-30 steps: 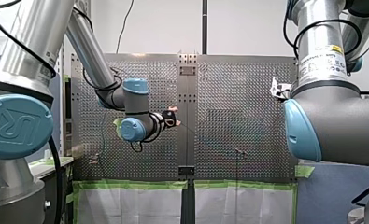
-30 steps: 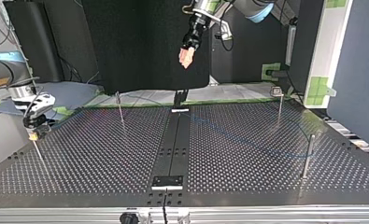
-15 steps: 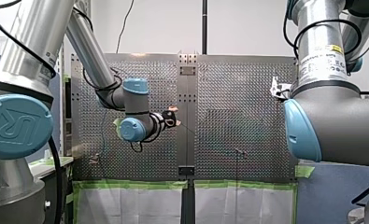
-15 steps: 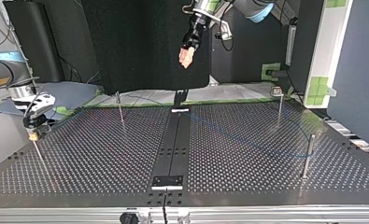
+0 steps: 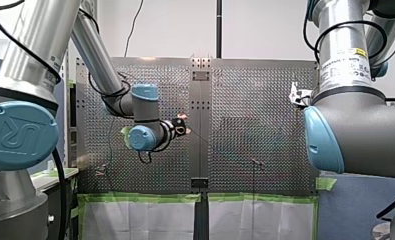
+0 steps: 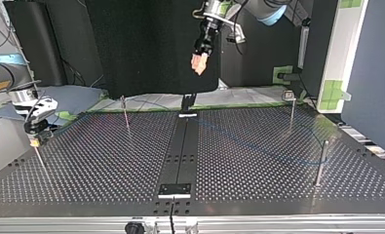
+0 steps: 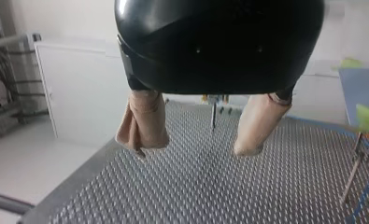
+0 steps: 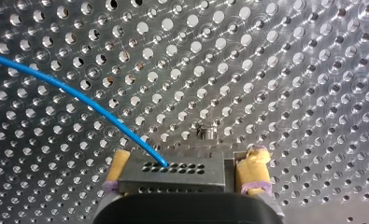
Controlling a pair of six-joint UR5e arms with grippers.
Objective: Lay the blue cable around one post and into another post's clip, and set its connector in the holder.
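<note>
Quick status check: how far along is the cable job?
Blue cable already runs across the table toward the post at the top view's right. My right gripper holds the connector; my left gripper hangs open, empty. Seating the connector remains; clip unclear.

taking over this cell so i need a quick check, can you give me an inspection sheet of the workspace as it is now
surface: perforated metal table, nothing spilled on it
job's things: connector held off the holder; thin posts upright; holder not made out
clutter: nothing seen
grippers: right gripper shut on the connector, yellow pads either side; left gripper open, empty, above the table
cables: blue cable leads from the connector over the table; black cable hangs by my left arm
surroundings: black cloth behind the table; green tape along its edge
</note>
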